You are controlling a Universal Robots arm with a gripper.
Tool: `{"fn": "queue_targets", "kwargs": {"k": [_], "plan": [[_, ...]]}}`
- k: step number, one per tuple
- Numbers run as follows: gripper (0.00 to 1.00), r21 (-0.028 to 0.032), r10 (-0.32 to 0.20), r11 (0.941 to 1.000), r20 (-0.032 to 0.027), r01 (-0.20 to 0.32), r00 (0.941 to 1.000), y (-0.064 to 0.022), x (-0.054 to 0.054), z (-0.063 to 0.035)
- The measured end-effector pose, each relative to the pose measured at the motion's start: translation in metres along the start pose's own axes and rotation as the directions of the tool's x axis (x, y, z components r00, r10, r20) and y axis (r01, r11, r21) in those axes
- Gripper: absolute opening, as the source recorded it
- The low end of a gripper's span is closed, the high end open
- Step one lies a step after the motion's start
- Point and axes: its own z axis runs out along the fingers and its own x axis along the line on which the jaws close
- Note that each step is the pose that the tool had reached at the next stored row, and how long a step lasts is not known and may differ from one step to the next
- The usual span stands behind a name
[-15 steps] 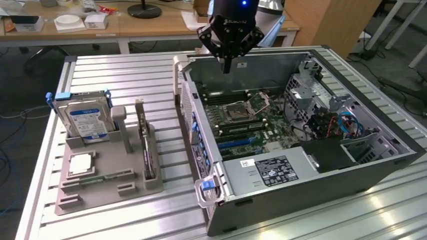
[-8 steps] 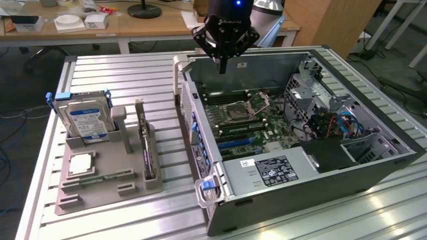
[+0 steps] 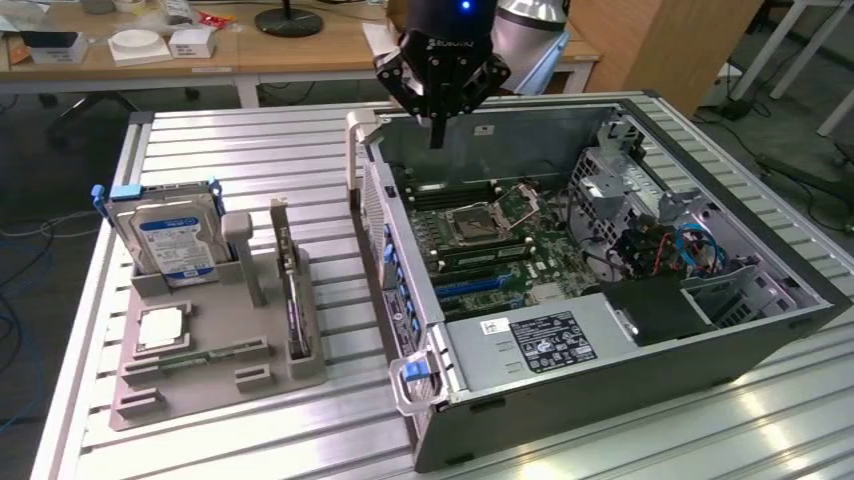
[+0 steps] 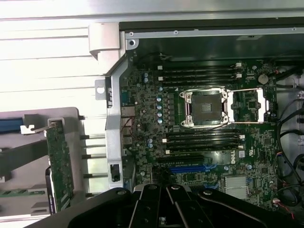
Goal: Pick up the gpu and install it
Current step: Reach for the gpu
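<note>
The gpu (image 3: 290, 290) stands on edge in a slot of the grey holder (image 3: 214, 385), at the exterior view's left of the open computer case (image 3: 534, 400). In the wrist view the gpu (image 4: 60, 166) shows as a thin green card with a silver bracket at one end. My gripper (image 3: 437, 135) hangs over the far side of the case, well away from the gpu, its fingers pressed together and nothing between them. In the wrist view the shut gripper (image 4: 166, 209) looks down on the motherboard (image 4: 142, 99).
A hard drive (image 3: 167, 235) with a blue-white label stands upright in the holder. A processor chip (image 3: 160, 328) and a memory stick (image 3: 214, 352) lie there too. Inside the case are an open CPU socket (image 3: 481, 222), a blue slot (image 4: 190, 168) and cables (image 3: 667, 245).
</note>
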Motion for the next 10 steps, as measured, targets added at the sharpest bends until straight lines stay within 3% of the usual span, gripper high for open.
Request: {"fn": "queue_targets", "kwargs": {"k": [10], "plan": [[0.1, 0.0, 0.0, 1.0, -0.0001, 0.0, 1.0, -0.0009, 0.012, -0.0003]]}}
